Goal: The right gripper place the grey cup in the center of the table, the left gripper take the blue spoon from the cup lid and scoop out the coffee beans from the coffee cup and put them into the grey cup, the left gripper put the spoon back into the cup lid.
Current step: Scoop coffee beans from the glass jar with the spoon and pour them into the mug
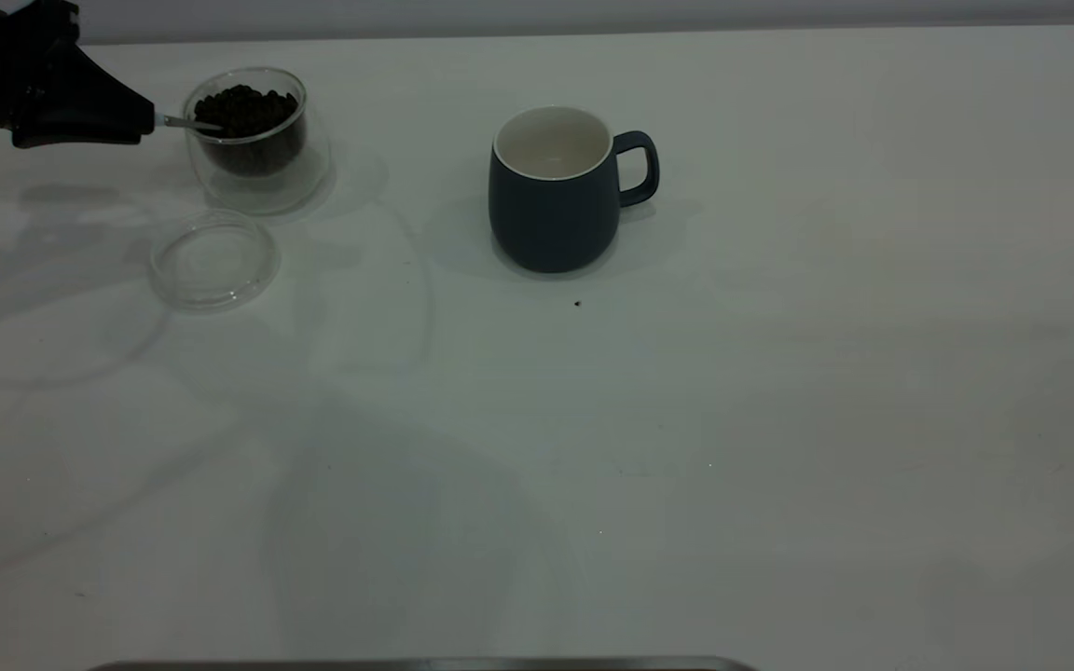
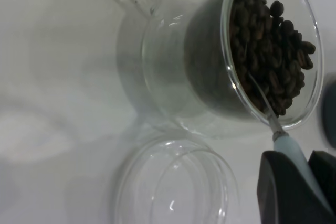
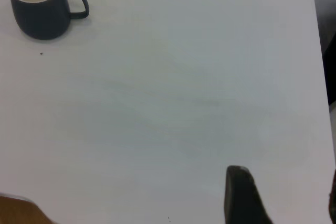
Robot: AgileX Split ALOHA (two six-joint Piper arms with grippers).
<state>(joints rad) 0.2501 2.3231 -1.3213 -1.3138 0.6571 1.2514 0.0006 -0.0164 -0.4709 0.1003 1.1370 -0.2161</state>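
My left gripper (image 1: 147,119) is at the far left, shut on the blue spoon (image 1: 185,122). The spoon's steel bowl is dipped into the coffee beans (image 1: 243,107) in the clear coffee cup (image 1: 253,140). In the left wrist view the pale blue handle (image 2: 294,153) sits between the two black fingers and the neck reaches over the cup's rim into the beans (image 2: 268,51). The clear cup lid (image 1: 213,258) lies empty in front of the coffee cup. The grey cup (image 1: 556,191) stands upright and empty near the table's middle, handle to the right. My right gripper (image 3: 286,192) is open, far from the grey cup (image 3: 39,6).
A tiny dark speck (image 1: 577,303) lies just in front of the grey cup. The white table (image 1: 779,373) is bare to the right and front. A thin grey edge (image 1: 425,664) runs along the bottom of the exterior view.
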